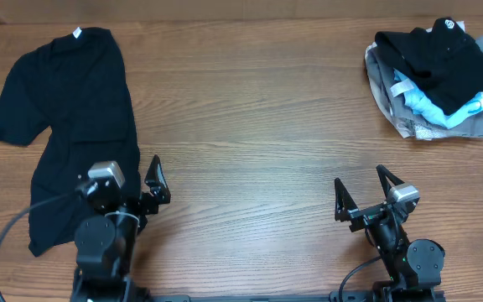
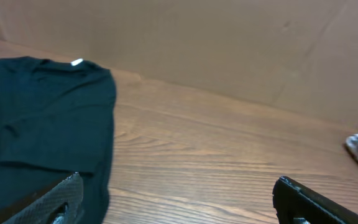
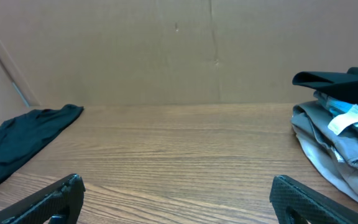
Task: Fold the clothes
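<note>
A plain black short-sleeved shirt (image 1: pixel 70 117) with a white neck tag lies partly spread at the table's left. It also shows in the left wrist view (image 2: pixel 36 118) and the right wrist view (image 3: pixel 23 134). A second black shirt (image 1: pixel 434 54) with a small white logo lies crumpled on top of a clothes pile at the far right, and it shows in the right wrist view (image 3: pixel 340 79). My left gripper (image 1: pixel 143 183) (image 2: pixel 176 199) is open and empty at the plain shirt's right edge. My right gripper (image 1: pixel 363 191) (image 3: pixel 176 199) is open and empty over bare wood.
Under the logo shirt lie a grey garment (image 1: pixel 392 105) and a light blue one (image 1: pixel 443 113). The wooden table (image 1: pixel 250 109) runs between the two heaps. A brown cardboard wall (image 3: pixel 166 50) stands behind the table.
</note>
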`<state>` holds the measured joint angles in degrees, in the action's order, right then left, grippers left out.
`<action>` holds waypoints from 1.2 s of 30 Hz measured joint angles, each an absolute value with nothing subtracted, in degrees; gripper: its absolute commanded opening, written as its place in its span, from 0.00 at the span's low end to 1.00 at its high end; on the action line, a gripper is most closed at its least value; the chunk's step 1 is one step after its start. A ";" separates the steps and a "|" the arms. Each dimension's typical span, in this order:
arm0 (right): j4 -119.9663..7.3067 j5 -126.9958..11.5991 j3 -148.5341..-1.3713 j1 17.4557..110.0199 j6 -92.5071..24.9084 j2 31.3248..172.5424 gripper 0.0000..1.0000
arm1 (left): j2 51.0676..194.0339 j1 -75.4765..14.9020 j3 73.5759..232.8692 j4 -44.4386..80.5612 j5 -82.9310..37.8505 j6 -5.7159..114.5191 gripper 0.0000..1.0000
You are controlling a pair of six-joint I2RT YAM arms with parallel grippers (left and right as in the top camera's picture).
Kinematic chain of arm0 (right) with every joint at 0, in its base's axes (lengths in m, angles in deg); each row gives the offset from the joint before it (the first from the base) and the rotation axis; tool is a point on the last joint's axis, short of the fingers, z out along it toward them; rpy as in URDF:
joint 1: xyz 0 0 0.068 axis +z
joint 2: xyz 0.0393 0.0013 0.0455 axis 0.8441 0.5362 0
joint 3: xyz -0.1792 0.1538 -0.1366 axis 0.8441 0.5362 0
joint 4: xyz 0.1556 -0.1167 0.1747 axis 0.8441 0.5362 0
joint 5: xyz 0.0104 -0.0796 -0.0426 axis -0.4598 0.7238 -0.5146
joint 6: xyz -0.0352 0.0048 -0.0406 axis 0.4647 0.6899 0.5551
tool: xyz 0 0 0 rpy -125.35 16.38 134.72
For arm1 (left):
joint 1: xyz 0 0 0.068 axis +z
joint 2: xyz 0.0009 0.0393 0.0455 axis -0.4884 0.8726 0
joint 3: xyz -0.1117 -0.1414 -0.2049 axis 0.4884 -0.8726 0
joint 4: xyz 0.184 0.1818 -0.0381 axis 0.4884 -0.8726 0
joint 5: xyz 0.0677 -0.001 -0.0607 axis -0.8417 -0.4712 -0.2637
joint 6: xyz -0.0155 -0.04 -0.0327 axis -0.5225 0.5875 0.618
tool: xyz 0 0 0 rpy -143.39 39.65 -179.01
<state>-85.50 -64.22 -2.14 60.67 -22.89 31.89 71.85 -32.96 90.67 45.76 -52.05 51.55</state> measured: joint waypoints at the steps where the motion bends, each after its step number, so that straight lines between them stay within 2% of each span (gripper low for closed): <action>1: -85.48 -64.24 -2.14 60.67 -22.87 31.89 1.00 | 70.19 -32.83 88.92 47.03 -51.30 51.72 1.00; 13: -85.48 -64.22 -2.14 60.67 -22.89 31.89 1.00 | 54.85 -32.57 75.67 58.00 -49.27 52.71 1.00; 19: -85.45 -64.24 -2.14 60.67 -22.89 31.89 1.00 | 51.90 -32.57 73.90 56.91 -49.31 52.71 1.00; 24: -85.48 -64.22 -2.14 60.67 -22.87 31.89 1.00 | 51.70 -32.44 73.82 48.69 -48.62 52.73 1.00; 36: -85.45 -64.22 -2.14 60.67 -22.87 31.89 1.00 | 51.66 -23.22 73.82 48.17 -46.91 52.73 1.00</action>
